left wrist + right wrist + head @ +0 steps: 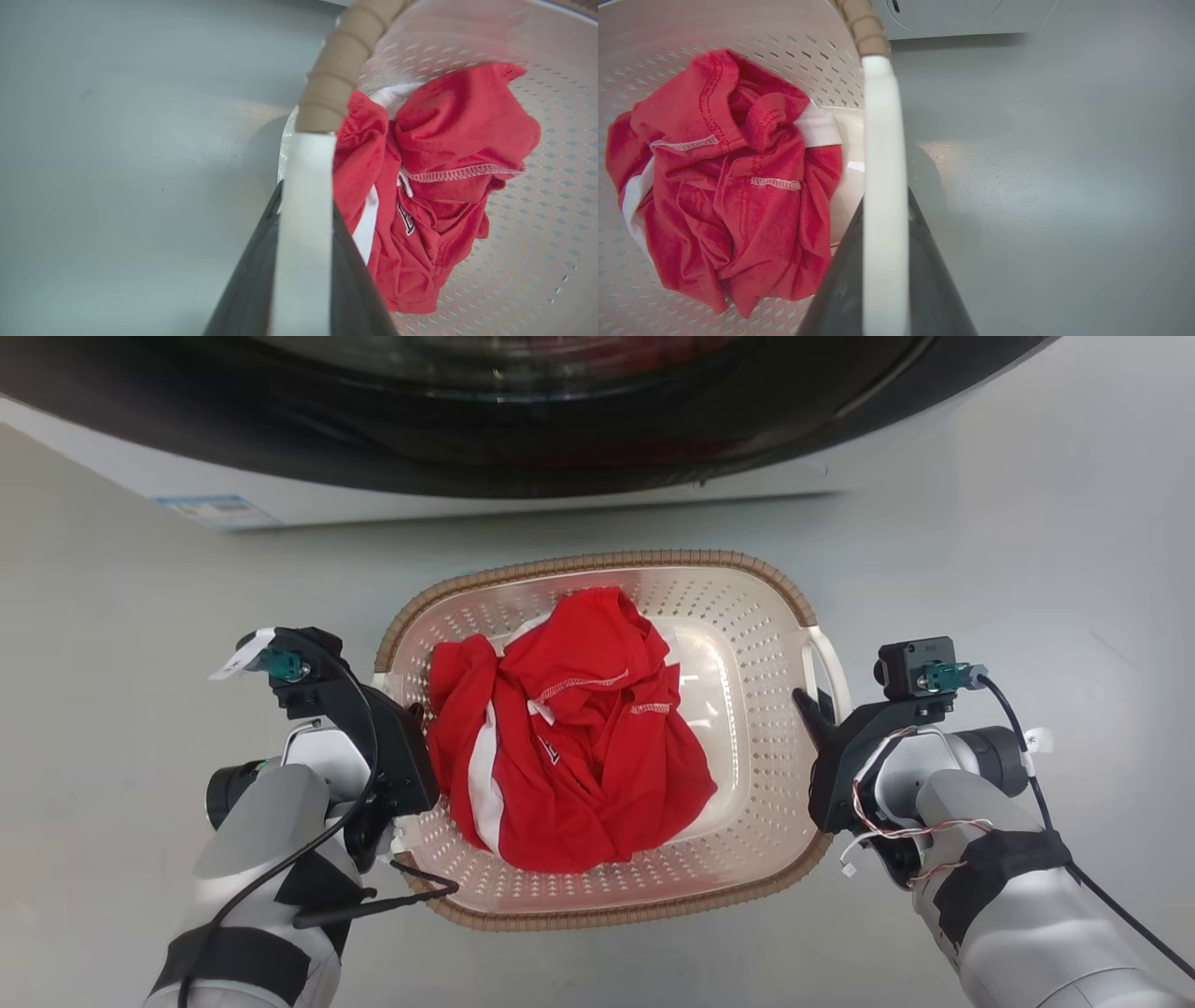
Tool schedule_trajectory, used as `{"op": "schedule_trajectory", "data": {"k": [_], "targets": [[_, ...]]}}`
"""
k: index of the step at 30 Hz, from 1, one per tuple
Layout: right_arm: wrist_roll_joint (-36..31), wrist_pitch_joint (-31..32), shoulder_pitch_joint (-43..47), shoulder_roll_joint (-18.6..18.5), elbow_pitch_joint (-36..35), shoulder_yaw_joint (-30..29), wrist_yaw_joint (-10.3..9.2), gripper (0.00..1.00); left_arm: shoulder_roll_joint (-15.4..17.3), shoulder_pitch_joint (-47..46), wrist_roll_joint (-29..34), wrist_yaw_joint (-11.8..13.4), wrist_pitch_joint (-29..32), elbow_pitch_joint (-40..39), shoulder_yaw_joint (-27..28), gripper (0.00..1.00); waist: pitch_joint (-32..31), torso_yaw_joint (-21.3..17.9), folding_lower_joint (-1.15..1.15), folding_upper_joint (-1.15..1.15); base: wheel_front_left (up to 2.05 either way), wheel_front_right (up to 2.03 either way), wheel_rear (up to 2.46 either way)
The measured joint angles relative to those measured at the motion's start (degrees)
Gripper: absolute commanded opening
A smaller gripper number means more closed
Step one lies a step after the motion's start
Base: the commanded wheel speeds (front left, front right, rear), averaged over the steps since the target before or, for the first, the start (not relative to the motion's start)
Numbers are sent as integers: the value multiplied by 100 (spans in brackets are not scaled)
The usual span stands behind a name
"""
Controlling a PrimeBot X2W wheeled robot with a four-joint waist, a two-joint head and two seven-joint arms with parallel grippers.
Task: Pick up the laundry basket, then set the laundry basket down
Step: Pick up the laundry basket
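The laundry basket (747, 607) is cream with perforated walls and a brown woven rim, and it sits between my two arms just below the washer. A crumpled red and white garment (569, 728) lies in it. My left gripper (403, 728) is at the basket's left side. In the left wrist view the left gripper (306, 200) is shut on the white left handle (306, 158). My right gripper (820, 714) is at the basket's right side, and the right gripper (885, 205) is shut on the white right handle (880, 116). Whether the basket touches the floor I cannot tell.
The washer (373, 504) with its dark round door (523, 429) stands close behind the basket's far rim. Bare grey floor (112, 616) spreads to the left, to the right and in front of the basket.
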Motion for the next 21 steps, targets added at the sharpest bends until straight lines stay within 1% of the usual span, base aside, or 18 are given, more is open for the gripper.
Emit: {"op": "schedule_trajectory", "data": {"k": [9,11,21], "targets": [[349,454,29,12,123,174,0,0,4,13,-222,1,510,85,-32,0,-682,-4,0,-1,0,0,0],[380,508,32,14,135,189,0,0,4,19,-223,1,559,94,-40,0,-752,-6,-1,-1,0,0,0],[845,1155,125,24,196,345,-1,0,19,133,-356,7,1099,181,-69,0,-1417,-49,-1,-1,0,0,0]]}}
